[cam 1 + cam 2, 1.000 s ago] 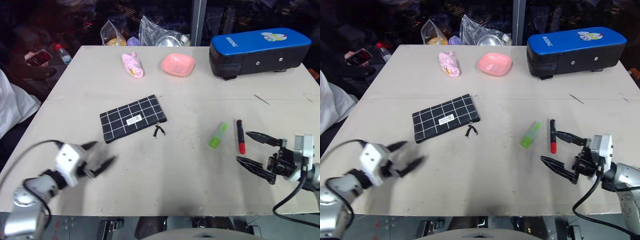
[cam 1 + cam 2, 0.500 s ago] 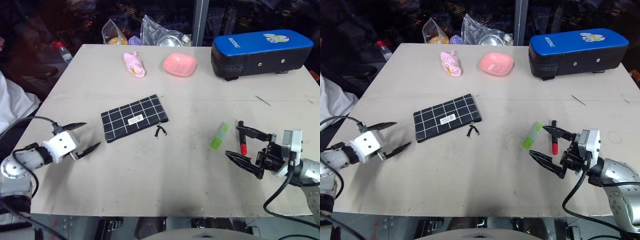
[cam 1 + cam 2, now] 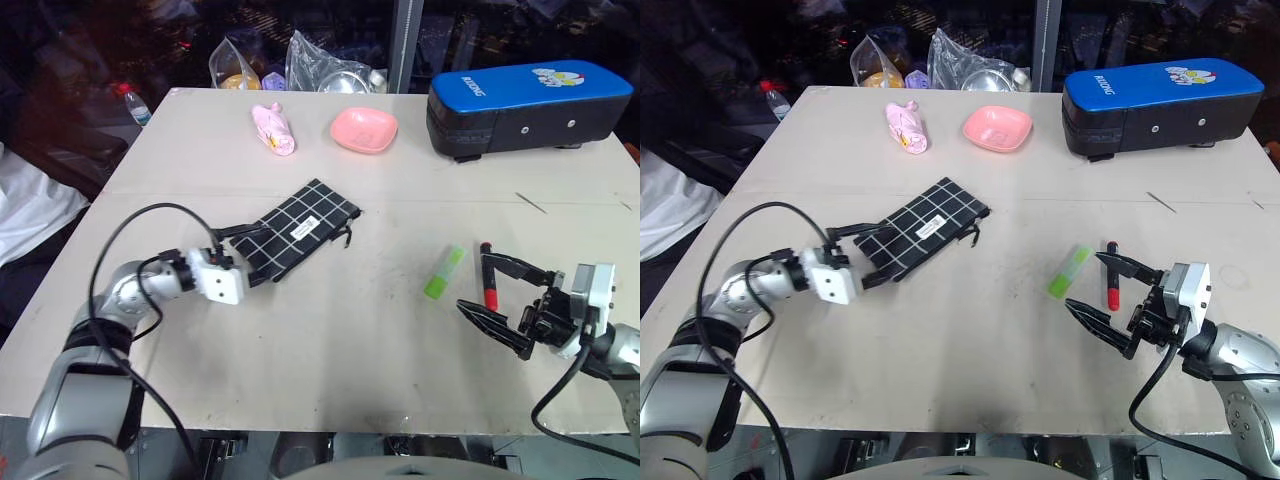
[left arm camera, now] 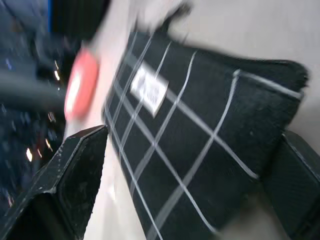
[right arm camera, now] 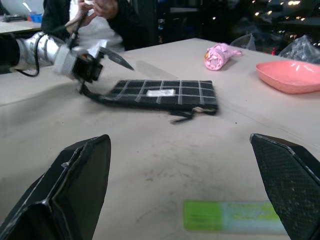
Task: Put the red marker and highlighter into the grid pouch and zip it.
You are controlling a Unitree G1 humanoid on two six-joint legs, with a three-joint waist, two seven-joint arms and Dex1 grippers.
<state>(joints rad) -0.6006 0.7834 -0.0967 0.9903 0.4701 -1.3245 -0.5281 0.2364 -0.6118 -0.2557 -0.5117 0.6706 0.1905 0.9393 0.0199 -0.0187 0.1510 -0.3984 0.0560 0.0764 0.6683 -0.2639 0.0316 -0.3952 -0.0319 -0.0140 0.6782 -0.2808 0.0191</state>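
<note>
Our left gripper has swung in across the table since a second ago and now sits at the near end of the grid pouch. The pouch itself has turned: earlier it lay almost square to us, and now it slants away toward the far right, so the gripper has nudged it. We judge this as the opening step, getting hold of the pouch so it can be steadied and unzipped; nothing has gone inside yet.

The left jaws stand wide apart, one finger on each side of the pouch's near corner. In the left wrist view the fabric lies between them, and one finger seems to press the pouch's edge, though we cannot tell whether it truly touches. They are not clamped on anything.

Our right gripper has shifted a little to the left and away from us, low over the table near the right edge. Its jaws are also wide apart and empty. The red marker lies on the table just by the upper finger, and the highlighter lies just beside it, toward the pouch. Both rest well apart from the pouch, whose zipper cord trails off its far end.
</note>
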